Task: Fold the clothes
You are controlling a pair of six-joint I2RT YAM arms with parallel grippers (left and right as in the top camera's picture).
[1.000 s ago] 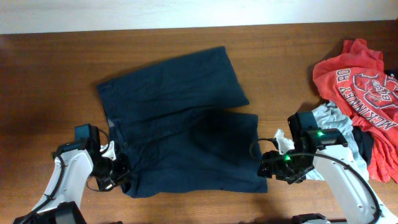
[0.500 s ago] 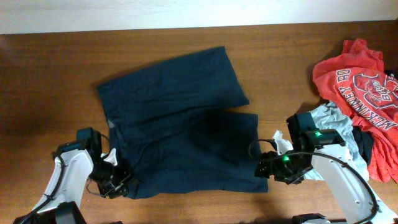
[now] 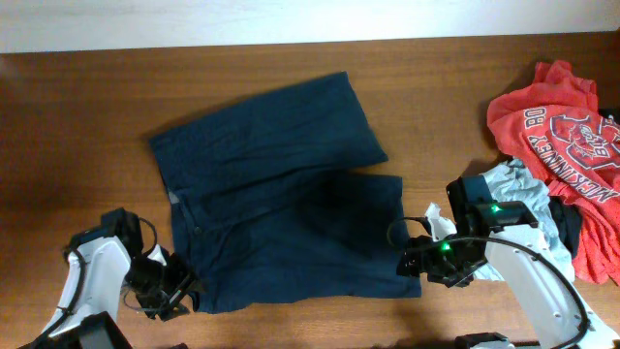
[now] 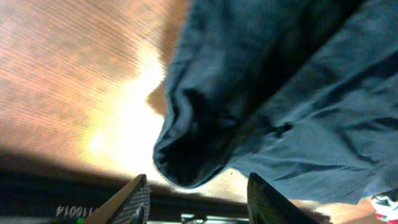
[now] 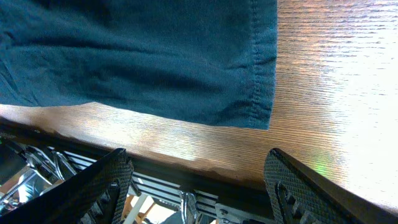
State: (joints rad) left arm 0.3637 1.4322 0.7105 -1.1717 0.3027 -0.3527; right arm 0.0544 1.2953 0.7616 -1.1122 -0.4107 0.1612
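The clothes [image 3: 276, 189] are dark navy shorts, spread flat on the wooden table with both legs pointing right. My left gripper [image 3: 184, 291] sits at their near-left corner. In the left wrist view that gripper [image 4: 199, 202] is open, and the rumpled corner of the clothes [image 4: 193, 155] lies just ahead of its fingers [image 4: 134, 200], outside them. My right gripper [image 3: 414, 264] is at the near-right hem corner. The right wrist view shows it [image 5: 199, 190] open wide, with the stitched hem corner [image 5: 252, 99] lying on the wood in front of it, untouched.
A red printed T-shirt [image 3: 562, 121] is heaped at the right edge, with a white and grey garment [image 3: 513, 184] and a dark one [image 3: 572, 228] under it, close to my right arm. The table's near edge [image 5: 205, 165] runs just below both grippers.
My left gripper has opened, let go of the near-left corner and drawn back to the left and towards the near edge. The corner now lies on the table. The right arm has barely moved.
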